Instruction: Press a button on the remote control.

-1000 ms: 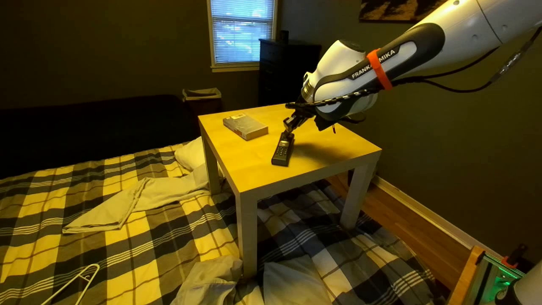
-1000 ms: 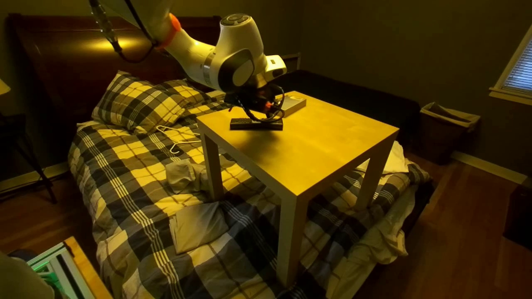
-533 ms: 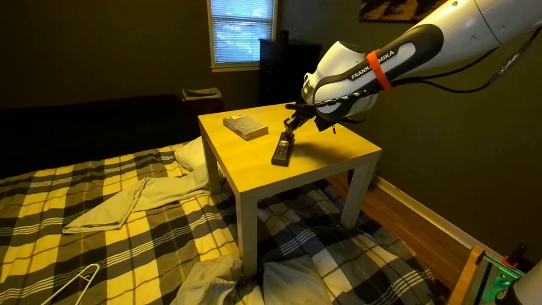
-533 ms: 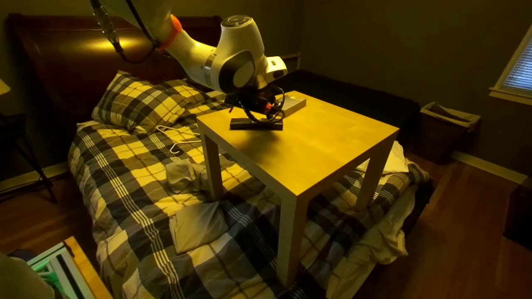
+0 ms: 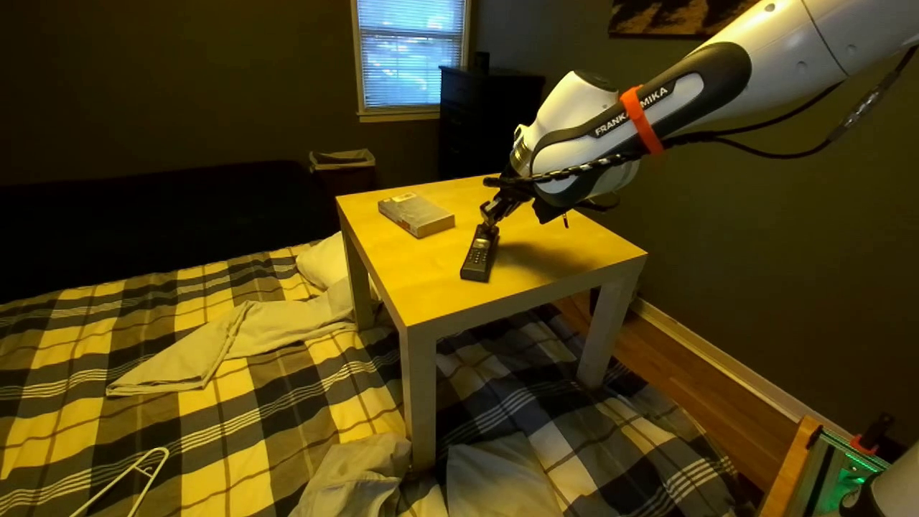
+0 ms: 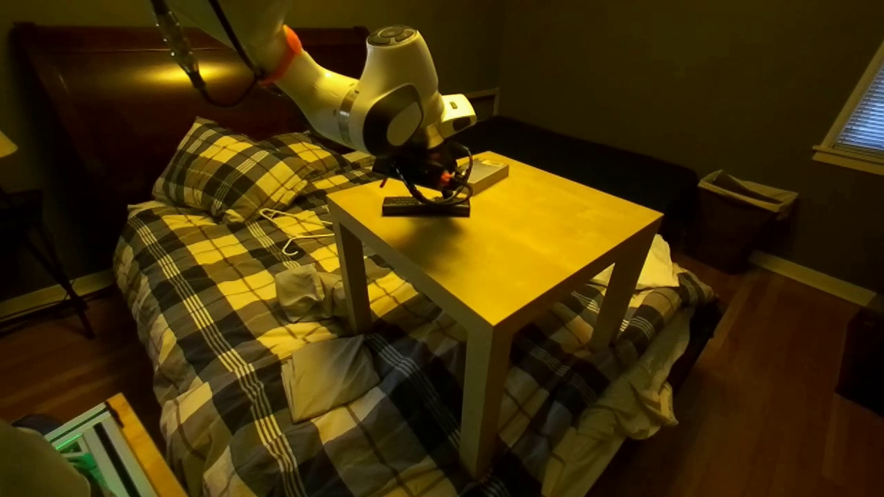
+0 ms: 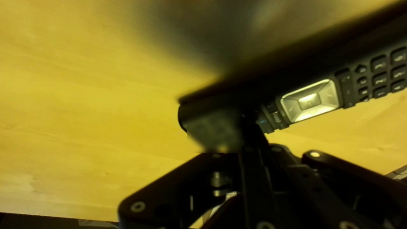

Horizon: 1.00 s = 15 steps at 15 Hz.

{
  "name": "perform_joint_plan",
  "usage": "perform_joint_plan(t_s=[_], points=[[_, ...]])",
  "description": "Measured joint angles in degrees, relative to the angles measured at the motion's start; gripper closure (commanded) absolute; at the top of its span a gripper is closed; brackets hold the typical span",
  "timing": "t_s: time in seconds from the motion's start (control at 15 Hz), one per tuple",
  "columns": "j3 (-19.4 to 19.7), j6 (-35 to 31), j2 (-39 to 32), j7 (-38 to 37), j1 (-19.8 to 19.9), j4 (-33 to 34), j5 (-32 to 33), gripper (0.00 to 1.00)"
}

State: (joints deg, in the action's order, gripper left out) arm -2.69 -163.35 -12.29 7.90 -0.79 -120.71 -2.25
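The remote control (image 5: 479,258) is a slim black bar with number keys and a pale pad, flat on the yellow tabletop. In an exterior view it shows side-on (image 6: 407,209), partly behind the gripper's cables. My gripper (image 5: 489,221) points down at the far end of the remote control. In the wrist view the remote control (image 7: 310,101) crosses the right half, and the black fingers (image 7: 247,124) are together with nothing visible between them. Their tips are over the end part beside the pale pad. The tips are dark and blurred, so I cannot tell whether they touch or press a button.
A flat pale book-like box (image 5: 416,214) lies on the table (image 5: 423,287) near the remote control, also seen in an exterior view (image 6: 490,172). The table stands on a bed with a plaid cover (image 5: 287,388). A hanger (image 5: 136,474) lies on the bed.
The arm has shifted only very slightly. The remote control and the box have not moved.
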Motion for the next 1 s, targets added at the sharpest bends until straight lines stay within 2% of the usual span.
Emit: perform_joint_plan(t_s=[1.0], points=[[-0.31, -1.93, -0.91, 0.0, 0.04, -0.16, 0.0, 1.0]])
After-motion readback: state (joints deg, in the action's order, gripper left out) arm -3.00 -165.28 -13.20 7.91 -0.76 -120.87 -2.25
